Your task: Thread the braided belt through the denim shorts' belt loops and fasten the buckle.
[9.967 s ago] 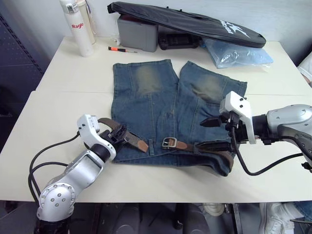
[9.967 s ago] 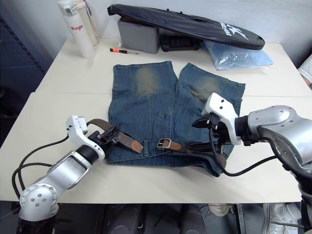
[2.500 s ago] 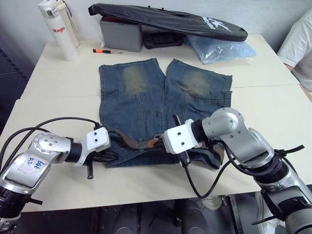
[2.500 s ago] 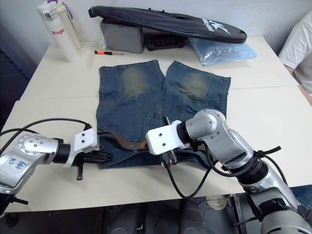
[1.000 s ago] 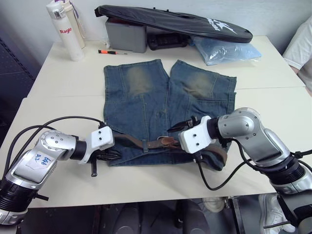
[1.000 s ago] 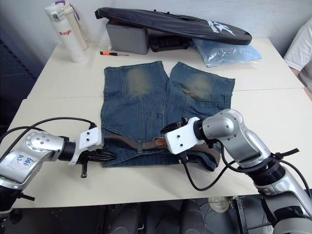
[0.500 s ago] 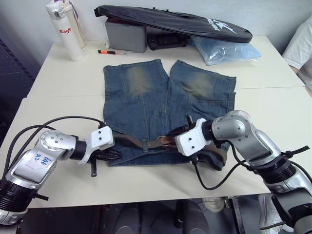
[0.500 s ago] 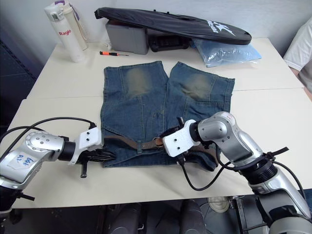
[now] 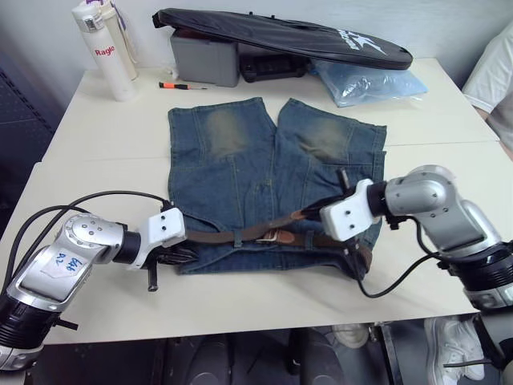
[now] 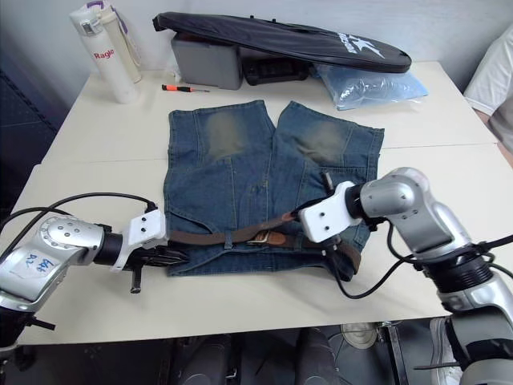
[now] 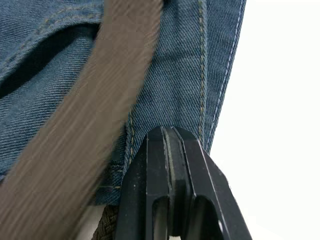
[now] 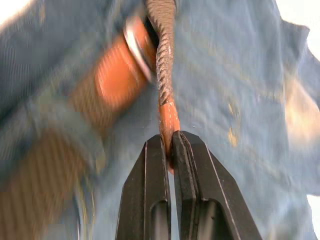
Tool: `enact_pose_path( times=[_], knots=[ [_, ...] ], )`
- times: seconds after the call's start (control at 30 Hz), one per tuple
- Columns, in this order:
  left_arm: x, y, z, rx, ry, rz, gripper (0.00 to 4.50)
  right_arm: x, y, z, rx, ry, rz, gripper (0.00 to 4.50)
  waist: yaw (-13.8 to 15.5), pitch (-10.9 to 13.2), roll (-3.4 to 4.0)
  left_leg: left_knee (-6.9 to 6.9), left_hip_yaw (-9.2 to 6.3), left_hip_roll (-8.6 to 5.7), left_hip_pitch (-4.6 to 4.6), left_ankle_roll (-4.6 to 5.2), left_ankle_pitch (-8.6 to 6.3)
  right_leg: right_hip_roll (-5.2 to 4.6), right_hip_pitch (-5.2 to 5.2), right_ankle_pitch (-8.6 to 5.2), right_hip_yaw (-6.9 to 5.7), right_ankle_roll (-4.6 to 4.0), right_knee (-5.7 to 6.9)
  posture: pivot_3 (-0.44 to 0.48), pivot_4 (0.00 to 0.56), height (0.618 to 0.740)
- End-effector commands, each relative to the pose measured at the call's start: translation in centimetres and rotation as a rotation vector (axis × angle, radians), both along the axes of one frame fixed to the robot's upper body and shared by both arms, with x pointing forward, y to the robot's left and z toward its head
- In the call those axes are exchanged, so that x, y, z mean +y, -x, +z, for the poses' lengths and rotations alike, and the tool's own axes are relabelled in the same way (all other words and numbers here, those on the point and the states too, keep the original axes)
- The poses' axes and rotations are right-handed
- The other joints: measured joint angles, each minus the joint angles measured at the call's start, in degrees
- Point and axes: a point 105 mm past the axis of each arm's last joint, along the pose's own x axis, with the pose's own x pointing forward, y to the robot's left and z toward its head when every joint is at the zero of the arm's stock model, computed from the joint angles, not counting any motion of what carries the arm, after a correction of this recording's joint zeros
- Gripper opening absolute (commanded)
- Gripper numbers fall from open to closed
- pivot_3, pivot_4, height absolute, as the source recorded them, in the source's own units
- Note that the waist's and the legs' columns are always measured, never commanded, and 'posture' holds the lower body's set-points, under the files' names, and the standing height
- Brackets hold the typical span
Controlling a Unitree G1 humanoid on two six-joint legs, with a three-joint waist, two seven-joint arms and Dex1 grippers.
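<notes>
Brown braided belt (image 9: 240,233) (leather-tipped) crosses faded denim shorts (image 9: 240,160).

The left arm reaches in from the lower left of the head view, forearm low and pointing right, its left gripper (image 9: 183,255) at centre left with the two black fingers (image 11: 170,165) pressed together. The right arm bends in from the right edge, elbow raised, wrist turned leftward; the right gripper (image 12: 170,145) sits at mid-frame, its fingers (image 12: 187,150) clamped on the braided belt (image 12: 167,117).
</notes>
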Motion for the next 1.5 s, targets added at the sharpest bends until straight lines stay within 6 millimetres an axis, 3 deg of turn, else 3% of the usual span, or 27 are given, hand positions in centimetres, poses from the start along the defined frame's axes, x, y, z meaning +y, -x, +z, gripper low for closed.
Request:
enact_pose_path(
  times=[0.03, 0.13, 0.23, 0.3, 0.4, 0.53, 0.7, 0.87, 1.03, 1.13, 1.27, 1.5],
  knots=[
    [0.1, 1.3, -0.6, 0.107, 0.053, 0.019, 0.0, 0.6, 0.4, 1.3, -0.028, -0.026, 0.047, 0.05, -0.63, 0.0, 0.0, -0.01, 0.0, 0.02, 0.0, 0.0, 0.0, 0.01, 0.0, 0.0, 0.0, 0.0, -0.01, 0.0, 0.15, 0.74],
    [-0.1, 1.5, 1.0, 0.132, 0.144, 0.036, 0.94, 1.2, 0.8, 1.2, -0.017, -0.039, 0.071, 0.0, -0.84, 0.02, 0.01, -0.03, 0.02, 0.08, -0.04, -0.04, -0.02, 0.06, -0.04, 0.0, 0.0, -0.01, -0.05, 0.0, 0.15, 0.74],
    [-0.2, 2.3, 2.9, 0.208, 0.227, 0.022, 2.31, 1.7, 1.2, 1.1, -0.003, -0.046, 0.089, 0.0, -0.77, 0.05, -0.04, 0.0, 0.02, 0.17, -0.11, -0.06, -0.03, 0.14, -0.09, 0.0, 0.0, -0.01, -0.06, 0.0, 0.15, 0.74],
    [-0.2, 2.6, 5.3, 0.243, 0.329, 0.02, 3.19, 2.0, 1.5, 1.0, 0.004, -0.048, 0.102, 0.0, -0.78, 0.06, -0.04, 0.01, 0.03, 0.21, -0.13, -0.08, -0.05, 0.17, -0.12, 0.0, 0.0, -0.01, -0.06, 0.0, 0.15, 0.74],
    [0.4, 1.3, 8.7, 0.178, 0.443, 0.055, 4.47, 2.3, 2.0, 1.0, 0.011, -0.05, 0.116, 0.0, -0.47, 0.08, -0.07, 0.04, 0.01, 0.27, -0.14, -0.11, -0.04, 0.24, -0.12, -0.01, -0.01, -0.03, -0.05, 0.0, 0.15, 0.74],
    [1.8, -2.5, 10.2, 0.007, 0.402, 0.177, 4.47, 2.5, 2.3, 1.2, 0.016, -0.057, 0.116, 0.0, -0.66, 0.07, -0.07, 0.06, 0.03, 0.27, -0.11, -0.13, -0.04, 0.25, -0.1, 0.01, 0.0, -0.05, -0.02, 0.0, 0.15, 0.74],
    [2.1, -5.7, 7.4, -0.047, 0.207, 0.215, 4.47, 2.3, 2.7, 1.7, 0.006, -0.066, 0.09, 0.0, -0.64, 0.08, -0.07, 0.04, 0.07, 0.27, -0.13, -0.16, -0.05, 0.28, -0.12, 0.01, 0.0, -0.05, -0.07, 0.0, 0.15, 0.74],
    [1.8, -7.6, 5.1, -0.079, 0.042, 0.143, 2.28, 2.2, 3.0, 2.1, -0.007, -0.073, 0.068, 0.0, -0.6, 0.1, -0.11, 0.04, 0.1, 0.28, -0.17, -0.16, -0.05, 0.32, -0.17, 0.01, 0.01, -0.06, -0.09, 0.0, 0.15, 0.74],
    [1.0, -8.1, 3.9, -0.059, -0.023, 0.031, 0.1, 2.1, 3.2, 2.4, -0.016, -0.076, 0.056, 0.0, -0.56, 0.1, -0.12, 0.05, 0.11, 0.28, -0.18, -0.16, -0.06, 0.32, -0.17, 0.01, 0.01, -0.06, -0.11, 0.0, 0.15, 0.74],
    [1.3, -7.7, 2.3, -0.043, -0.135, -0.065, 0.04, 1.8, 3.0, 3.0, -0.05, -0.073, 0.039, 0.0, -0.69, 0.1, -0.12, 0.05, 0.12, 0.29, -0.18, -0.16, -0.05, 0.32, -0.17, 0.01, 0.02, -0.06, -0.11, 0.0, 0.15, 0.74],
    [4.0, -7.9, -0.6, -0.038, -0.319, -0.103, 0.04, 1.2, 2.5, 3.9, -0.118, -0.056, 0.021, 0.0, -0.67, 0.09, -0.13, 0.04, 0.16, 0.3, -0.11, -0.16, -0.06, 0.32, -0.14, 0.01, 0.06, -0.06, -0.1, 0.0, 0.15, 0.74],
    [4.5, -7.9, -1.5, -0.028, -0.337, -0.129, 0.04, -1.2, 1.7, 5.6, -0.177, -0.015, -0.031, 0.0, -0.91, 0.04, -0.04, 0.04, 0.36, 0.34, 0.18, -0.15, -0.05, 0.34, -0.1, 0.01, 0.27, -0.06, 0.14, 0.0, 0.15, 0.74]
  ],
)
